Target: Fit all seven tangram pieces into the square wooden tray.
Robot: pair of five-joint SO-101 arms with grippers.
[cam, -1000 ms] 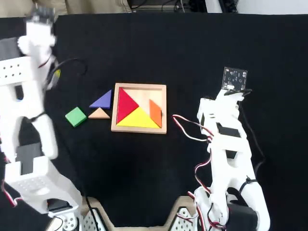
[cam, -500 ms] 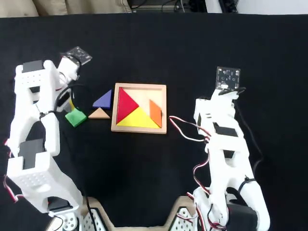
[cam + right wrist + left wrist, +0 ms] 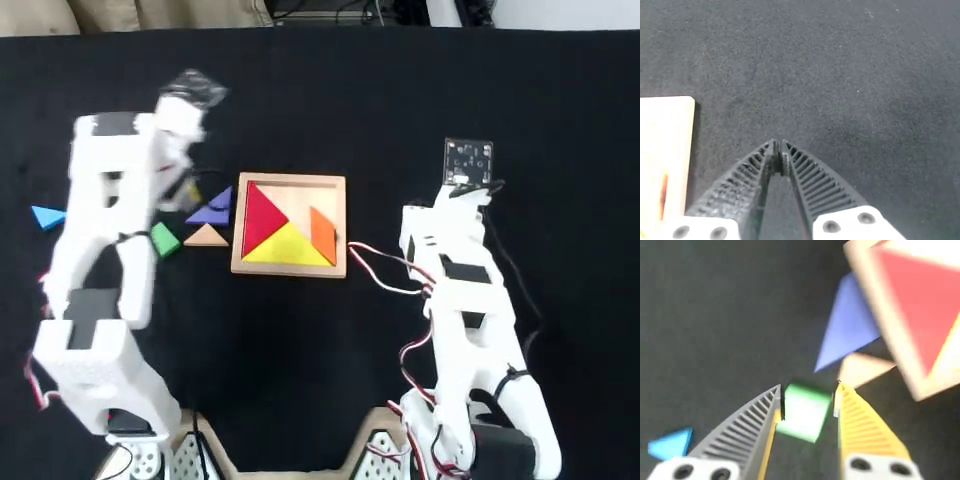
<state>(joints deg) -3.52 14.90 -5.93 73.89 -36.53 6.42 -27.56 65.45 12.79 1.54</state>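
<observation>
The square wooden tray (image 3: 290, 268) holds a red triangle (image 3: 260, 215), a yellow triangle (image 3: 288, 247) and an orange piece (image 3: 322, 232). Left of it on the black cloth lie a purple-blue triangle (image 3: 212, 208), a tan triangle (image 3: 206, 237), a green square (image 3: 165, 241) and, far left, a light blue triangle (image 3: 46, 217). My left gripper (image 3: 809, 386) hovers open above the green square (image 3: 804, 411), which shows between its fingers; the tray corner (image 3: 875, 300) lies beyond. My right gripper (image 3: 778, 150) is shut on nothing, over bare cloth beside the tray's edge (image 3: 670, 145).
The left arm (image 3: 100, 230) partly covers the green square from above. The right arm (image 3: 455, 270) stands to the right of the tray, with red and white wires looping toward it. Black cloth covers the table.
The left arm swung from the far left edge toward the loose pieces, uncovering the light blue triangle. The right arm shifted slightly left. The pieces stayed put.
</observation>
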